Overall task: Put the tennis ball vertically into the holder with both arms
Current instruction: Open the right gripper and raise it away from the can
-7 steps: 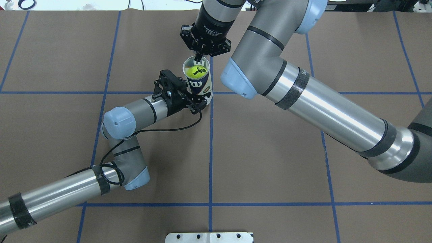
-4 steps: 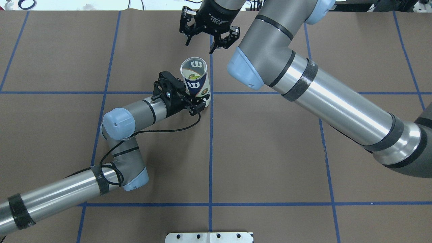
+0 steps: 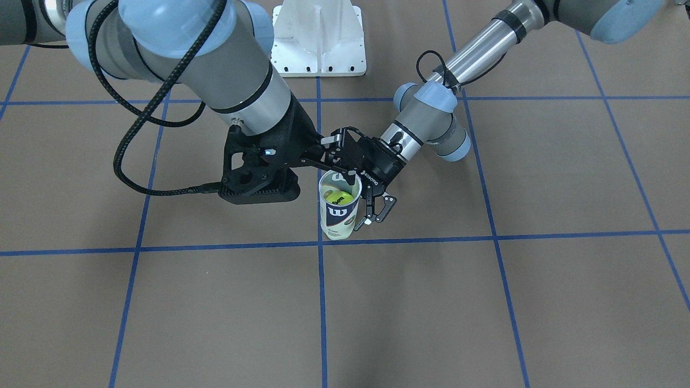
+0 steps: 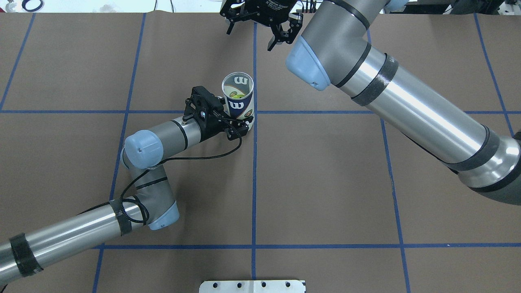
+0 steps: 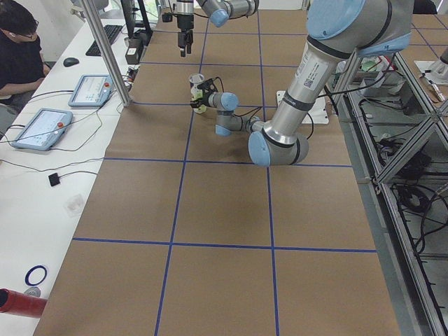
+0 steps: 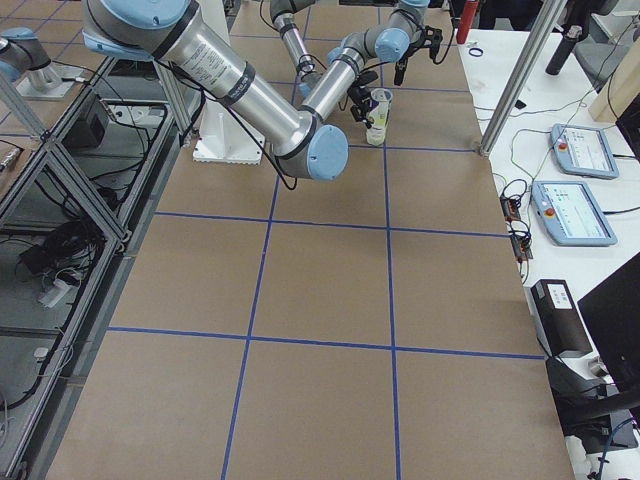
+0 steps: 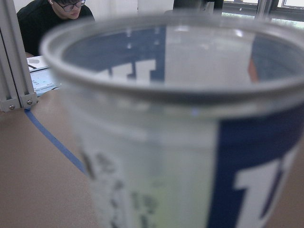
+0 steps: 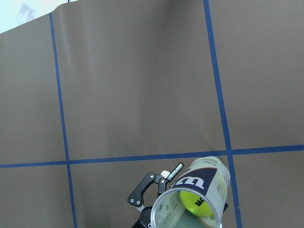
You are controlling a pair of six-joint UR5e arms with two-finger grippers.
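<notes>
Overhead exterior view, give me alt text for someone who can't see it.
A clear tennis-ball holder stands upright on the brown gridded table, a yellow ball sunk inside, flanked low down by the open left gripper. The right gripper, open and empty, hangs near the table's far edge, apart from the holder.

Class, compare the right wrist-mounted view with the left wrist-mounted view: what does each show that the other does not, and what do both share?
Only the right wrist-mounted view shows the tennis ball inside the can and the left pincer beside it. Only the left wrist-mounted view shows a person at a white bench, beyond the can's blurred rim. Both show the clear tennis-ball can with its navy-and-white label, the brown table and blue tape lines.
</notes>
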